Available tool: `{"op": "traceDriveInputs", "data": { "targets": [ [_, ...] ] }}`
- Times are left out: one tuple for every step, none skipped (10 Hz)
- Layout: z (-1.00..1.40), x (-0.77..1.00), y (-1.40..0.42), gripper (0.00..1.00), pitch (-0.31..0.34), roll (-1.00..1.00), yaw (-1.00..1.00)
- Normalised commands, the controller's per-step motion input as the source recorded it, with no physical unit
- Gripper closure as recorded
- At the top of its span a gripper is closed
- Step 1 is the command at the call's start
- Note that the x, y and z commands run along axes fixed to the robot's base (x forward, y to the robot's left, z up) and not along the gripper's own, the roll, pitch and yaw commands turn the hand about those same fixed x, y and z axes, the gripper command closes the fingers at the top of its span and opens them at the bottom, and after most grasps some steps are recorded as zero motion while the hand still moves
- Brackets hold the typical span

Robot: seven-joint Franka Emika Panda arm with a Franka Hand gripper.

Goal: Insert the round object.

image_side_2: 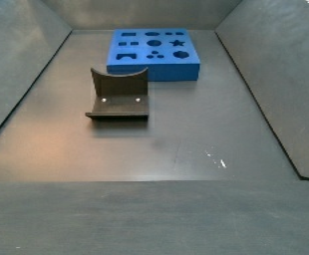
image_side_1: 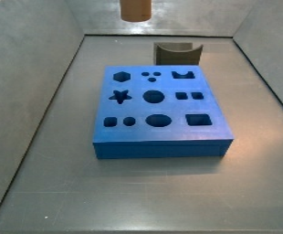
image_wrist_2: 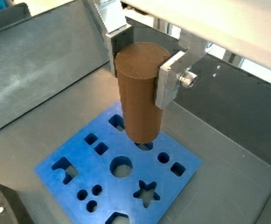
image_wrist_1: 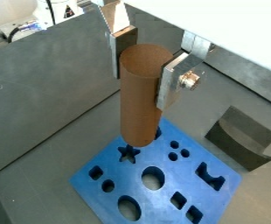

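My gripper (image_wrist_1: 142, 63) is shut on the round object (image_wrist_1: 139, 96), a plain brown cylinder peg, and holds it upright high above the blue block (image_wrist_1: 162, 179). Both wrist views show the peg (image_wrist_2: 138, 92) between the silver fingers, its lower end hanging over the block's cut-outs (image_wrist_2: 121, 166). In a side view only the peg's lower end (image_side_1: 133, 9) shows at the top edge, above the far end of the block (image_side_1: 159, 110); the gripper itself is out of frame there. The block (image_side_2: 156, 52) lies at the far end in a side view.
A dark arch-cut block (image_side_1: 174, 50) stands behind the blue block, and also shows in a side view (image_side_2: 118, 97) and in a wrist view (image_wrist_1: 243, 136). Grey walls (image_side_1: 47, 82) enclose the floor on all sides.
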Motion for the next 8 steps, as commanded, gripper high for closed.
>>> {"op": "traceDriveInputs", "data": {
  "targets": [
    [0.00,0.00,0.00,1.00,0.003,0.00,0.00],
    [-0.11,0.02,-0.03,1.00,0.000,0.00,0.00],
    [-0.81,0.62,0.21,1.00,-0.054,0.08,0.17],
    [-0.61,0.93,0.23,1.00,-0.064,0.05,0.00],
    [-0.47,0.94,0.36,1.00,-0.074,0.10,0.00],
    [-0.62,0.87,0.25,1.00,-0.033,0.11,0.00],
    [-0.70,0.86,0.18,1.00,-0.024,0.10,0.00],
    [-0.82,0.56,-0.05,1.00,-0.050,0.20,-0.01]
  ]
}}
